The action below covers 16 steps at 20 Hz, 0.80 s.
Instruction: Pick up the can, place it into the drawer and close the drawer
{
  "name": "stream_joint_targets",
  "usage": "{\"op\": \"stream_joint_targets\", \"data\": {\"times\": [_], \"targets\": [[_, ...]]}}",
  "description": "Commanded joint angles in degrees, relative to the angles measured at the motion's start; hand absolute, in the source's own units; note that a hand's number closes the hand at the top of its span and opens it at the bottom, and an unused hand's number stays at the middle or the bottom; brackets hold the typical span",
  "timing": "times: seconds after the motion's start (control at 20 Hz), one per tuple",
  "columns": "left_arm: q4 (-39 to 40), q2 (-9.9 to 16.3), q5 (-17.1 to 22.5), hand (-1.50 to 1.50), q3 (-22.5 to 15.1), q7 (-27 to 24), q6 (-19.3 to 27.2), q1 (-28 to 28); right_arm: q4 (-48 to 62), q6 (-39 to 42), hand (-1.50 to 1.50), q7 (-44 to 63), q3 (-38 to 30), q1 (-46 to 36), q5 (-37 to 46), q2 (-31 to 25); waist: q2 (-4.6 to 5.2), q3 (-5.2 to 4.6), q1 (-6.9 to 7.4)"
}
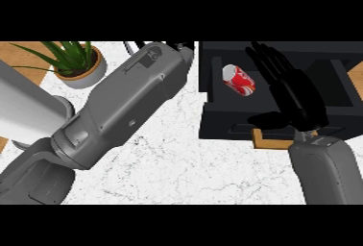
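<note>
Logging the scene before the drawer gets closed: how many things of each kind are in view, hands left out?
Red and white can, lying in the drawer: 1
Black open drawer: 1
Potted plant: 1
Large white-grey object at the left edge: 1
Total: 4

Right robot hand (294, 93) open, fingers straight, thumb out sideways. Left forearm (120, 103) raised diagonally, its hand hidden.

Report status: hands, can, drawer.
Right hand open, over the drawer. Left hand mostly hidden behind its forearm, state unclear. Can lying inside the drawer, released. Drawer not yet closed; nothing seen blocking it.
</note>
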Motion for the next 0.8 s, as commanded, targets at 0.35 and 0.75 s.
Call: {"op": "stream_joint_targets", "data": {"times": [0.35,0.75], "targets": [[-13.36,8.54,-3.89,-1.5,-1.0,6.79,2.89,6.01,29.43,-16.17,-1.5,-2.36,-1.62,-9.56,9.66,0.53,-0.29,0.04,0.61],[-17.57,12.05,-5.79,-1.5,-0.5,8.89,0.46,10.18,50.23,-31.63,-1.5,-3.94,-4.06,-18.09,14.76,1.2,0.47,0.09,1.01]]}}
